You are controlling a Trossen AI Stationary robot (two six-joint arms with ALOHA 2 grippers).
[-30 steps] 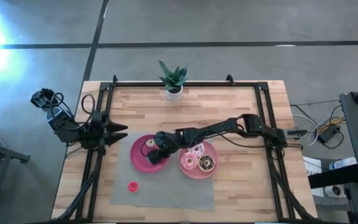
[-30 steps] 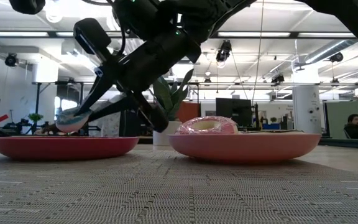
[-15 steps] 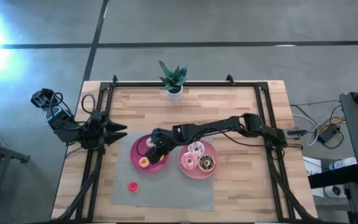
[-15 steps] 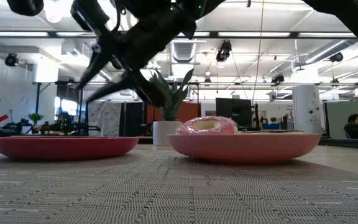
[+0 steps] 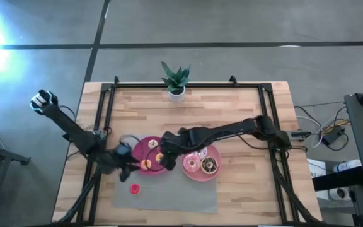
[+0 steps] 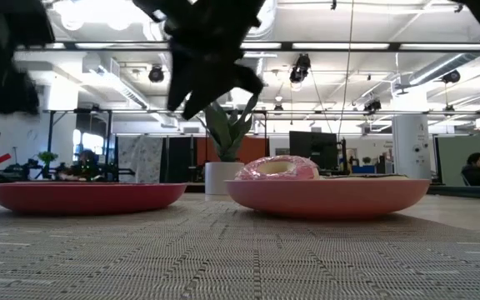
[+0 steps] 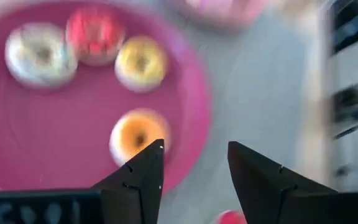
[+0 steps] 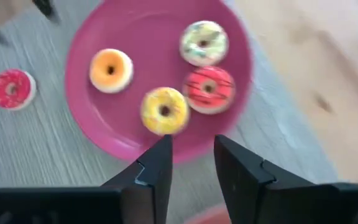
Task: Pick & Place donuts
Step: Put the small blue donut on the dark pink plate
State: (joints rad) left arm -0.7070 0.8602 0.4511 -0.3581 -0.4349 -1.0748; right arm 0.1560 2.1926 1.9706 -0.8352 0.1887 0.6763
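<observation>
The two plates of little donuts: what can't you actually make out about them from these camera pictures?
- Low view: the donuts on the magenta plate are hidden behind its rim.
- Low view: on the pink plate only one pink donut rises above the rim.
- High view: the right arm's gripper covers part of the magenta plate.
- Left wrist view: blurred; the orange donut sits partly behind the left gripper.
- Right wrist view: the pink plate is cut off at the edge.

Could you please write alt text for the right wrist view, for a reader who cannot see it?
Seen past the right gripper and its two dark, parted fingers, a magenta plate holds four small donuts: orange, yellow, red and pale sprinkled. Another red donut lies off the plate on the grey mat.
</observation>
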